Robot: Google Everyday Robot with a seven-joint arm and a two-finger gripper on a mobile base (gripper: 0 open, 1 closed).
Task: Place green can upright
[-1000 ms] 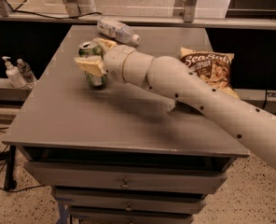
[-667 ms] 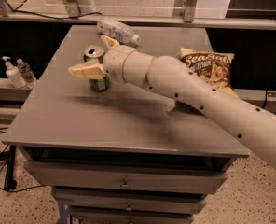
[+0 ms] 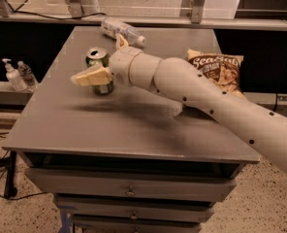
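Observation:
The green can (image 3: pixel 98 58) stands upright on the grey table (image 3: pixel 134 125), toward the back left, with its silver top and pull tab facing up. My gripper (image 3: pixel 97 58) is open around the can. The near finger (image 3: pixel 91 76) is spread out in front of the can's lower half and hides part of the label. The far finger (image 3: pixel 120 41) sticks up behind and to the right of the can. Neither finger presses on the can. My white arm reaches in from the lower right.
A clear plastic bottle (image 3: pixel 121 30) lies on its side at the table's back edge, just behind the gripper. A chip bag (image 3: pixel 218 69) lies at the right edge. Two small bottles (image 3: pixel 17 74) stand on a shelf left of the table. Drawers sit below the front edge.
The gripper was already open around the can one second ago. Its fingers have since spread a little wider. The can stays upright in the same spot.

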